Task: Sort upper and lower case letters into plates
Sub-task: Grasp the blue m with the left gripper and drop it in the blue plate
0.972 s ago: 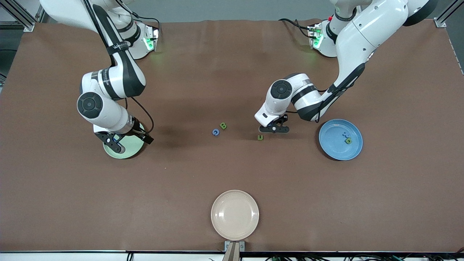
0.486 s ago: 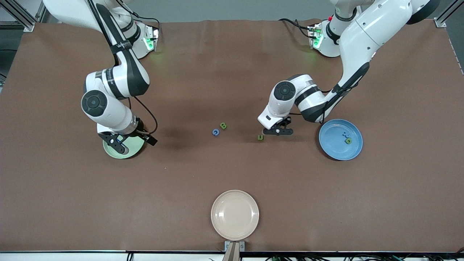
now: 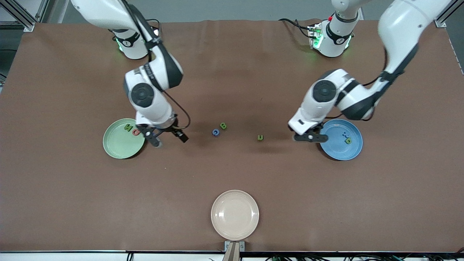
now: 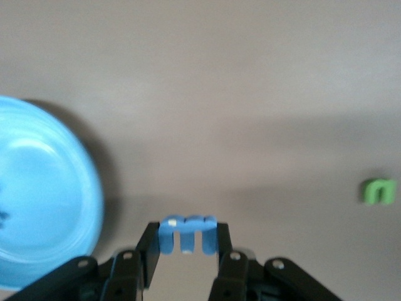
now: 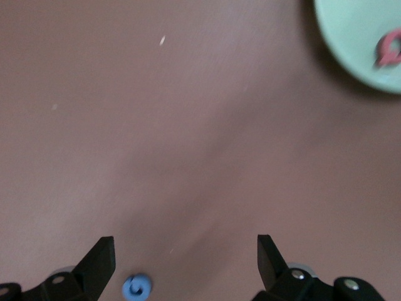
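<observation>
Since a second ago both my arms have swung: the left gripper (image 3: 311,137) has left the green "u" (image 3: 260,137) and carried a blue letter (image 4: 187,231) to the edge of the blue plate (image 3: 340,152), while the right gripper (image 3: 165,136) has come off the pale green plate (image 3: 121,150), baring a green letter (image 3: 127,127) and a red letter (image 3: 136,132) in it. The blue letter sits pinched between the left fingers (image 4: 149,241), over the table just beside the plate's rim toward the right arm's end; the drop, I judge, needs a short carry on toward the left arm's end. The right gripper hangs wide open and empty over bare table, the blue "c" (image 3: 215,132) and green "B" (image 3: 223,125) ahead of it toward the table's middle. The cream plate (image 3: 235,214) lies nearest the camera
</observation>
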### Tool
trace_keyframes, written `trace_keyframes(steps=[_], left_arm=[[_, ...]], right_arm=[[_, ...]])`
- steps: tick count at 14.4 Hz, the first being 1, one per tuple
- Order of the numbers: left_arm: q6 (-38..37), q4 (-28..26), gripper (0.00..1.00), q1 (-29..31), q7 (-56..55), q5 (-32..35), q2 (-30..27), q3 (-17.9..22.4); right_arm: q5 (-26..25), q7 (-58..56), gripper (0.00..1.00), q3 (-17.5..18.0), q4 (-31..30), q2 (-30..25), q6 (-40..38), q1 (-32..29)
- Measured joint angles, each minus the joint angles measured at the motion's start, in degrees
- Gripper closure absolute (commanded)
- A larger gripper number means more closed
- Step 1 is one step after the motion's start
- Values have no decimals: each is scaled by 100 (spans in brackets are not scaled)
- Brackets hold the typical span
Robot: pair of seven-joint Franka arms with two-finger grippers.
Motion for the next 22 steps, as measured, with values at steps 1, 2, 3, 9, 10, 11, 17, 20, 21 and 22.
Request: trace_keyframes(steps=[1, 2, 3, 9, 10, 11, 17, 20, 21, 22], left_arm=[[-4, -169, 76, 480, 296, 25, -6, -213], [-4, -332, 76, 878, 556, 122, -8, -344], [11, -497, 76, 1223, 774, 308, -5, -412], [418, -1130, 75, 2209, 1072, 1528, 207, -420], [451, -1168, 75, 2263, 1088, 1601, 263, -411], [469, -1194, 75, 2284, 1093, 1659, 307, -390], [494, -1251, 68, 2287, 1093, 2004, 575, -185], [496, -1251, 26, 2286, 1093, 2008, 624, -177], [497, -1250, 2, 2286, 1093, 2008, 628, -177], [500, -1248, 0, 2286, 1093, 2008, 628, -177]], right_arm=[[0, 230, 0, 3, 63, 125, 92, 192], [0, 399, 0, 2, 102, 246, 199, 346], [0, 538, 0, 1, 126, 363, 291, 464], [-4, 735, 0, -5, 185, 589, 464, 573], [-5, 813, 0, -5, 186, 610, 526, 603], [-6, 897, 0, -5, 193, 655, 603, 648], [-7, 1146, 0, -8, 573, 1188, 751, 904], [-10, 1235, 0, -13, 719, 1413, 753, 987], [-10, 1257, 0, -16, 749, 1465, 755, 1015], [-10, 1267, 0, -22, 768, 1502, 758, 1037]])
